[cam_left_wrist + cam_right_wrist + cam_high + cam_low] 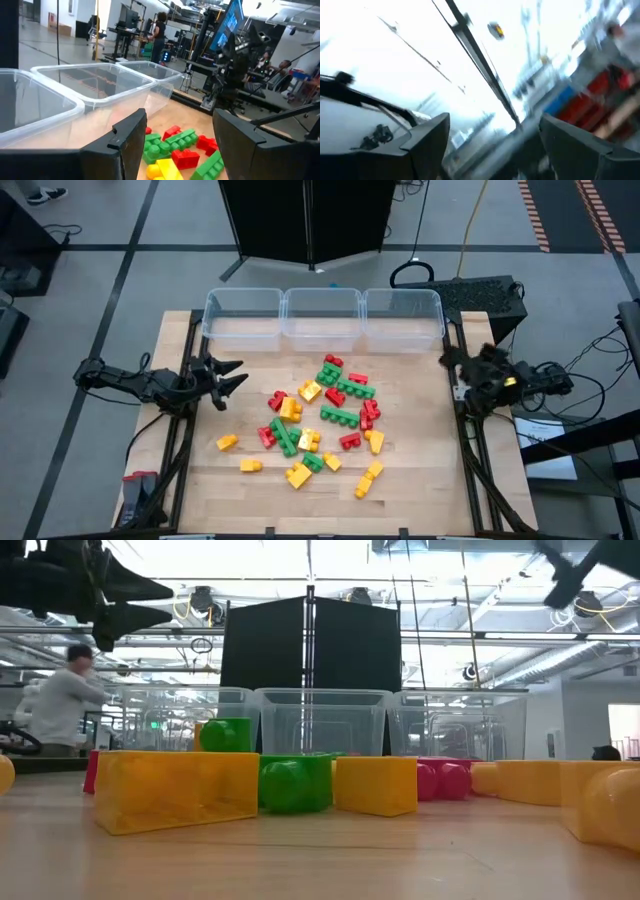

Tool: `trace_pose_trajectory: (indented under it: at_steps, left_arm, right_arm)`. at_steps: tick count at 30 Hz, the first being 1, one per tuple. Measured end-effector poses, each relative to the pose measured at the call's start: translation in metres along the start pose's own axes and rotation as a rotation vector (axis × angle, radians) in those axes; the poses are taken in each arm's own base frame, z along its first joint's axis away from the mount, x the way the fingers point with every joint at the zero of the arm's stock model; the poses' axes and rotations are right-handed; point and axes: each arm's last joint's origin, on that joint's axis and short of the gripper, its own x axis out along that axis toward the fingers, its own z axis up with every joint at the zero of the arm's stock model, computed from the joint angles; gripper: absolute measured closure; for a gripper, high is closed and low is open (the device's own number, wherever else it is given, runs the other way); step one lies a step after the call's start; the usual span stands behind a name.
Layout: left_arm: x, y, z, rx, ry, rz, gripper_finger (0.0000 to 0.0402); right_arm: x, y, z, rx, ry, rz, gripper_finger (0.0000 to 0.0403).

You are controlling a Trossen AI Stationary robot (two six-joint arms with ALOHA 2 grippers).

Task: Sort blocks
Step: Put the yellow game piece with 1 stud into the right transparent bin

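Evidently nothing is sorted yet — the blocks (320, 420) lie in a loose heap of red, green and yellow on the table (420, 480), just in front of the bins (323, 319), and none is inside a bin. The three clear bins stand side by side in a row along the far edge, touching one another, presumably one for each colour, so that a block lifted from the heap has only a short way to go.

The left gripper (226, 378) hangs above the table off the left end of the bins, beside the heap, with its fingers (125, 145) apart and nothing between them. Its wrist view looks past them at red and green blocks, but it points level and is not yet lined up for a pick. In the low view it shows well above the blocks, not touching anything.

The right gripper (452, 360) is off the right end of the bins, at the table's edge and clear of the heap — not parked, but moving quickly. Its fingers (427, 140) also stand apart and hold nothing.
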Motion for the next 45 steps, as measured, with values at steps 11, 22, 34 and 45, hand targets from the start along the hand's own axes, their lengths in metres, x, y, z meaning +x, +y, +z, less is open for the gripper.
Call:
trace_pose_trajectory:
  at_steps: [11, 22, 34, 45]
  left_arm:
    - [-0.001, -0.005, 0.012, -0.081, -0.095, -0.113, 0.0194]
    - [-0.004, -0.015, 0.019, -0.154, -0.105, -0.436, 0.0194]
    - [-0.005, -0.01, 0.028, -0.341, -0.193, -0.298, 0.0194]
    - [-0.003, -0.01, 0.02, -0.354, -0.117, -0.281, 0.0194]
  right_arm:
    - [0.089, 0.056, 0.012, -0.365, 0.318, -0.195, 0.0105]
    - [0.174, 0.09, -0.083, 0.014, 1.222, -0.381, 0.0105]
    - [0.126, 0.046, -0.144, -0.469, 1.667, -1.182, 0.0105]
    - [0.113, 0.016, -0.207, -0.437, 1.824, -1.225, 0.0105]
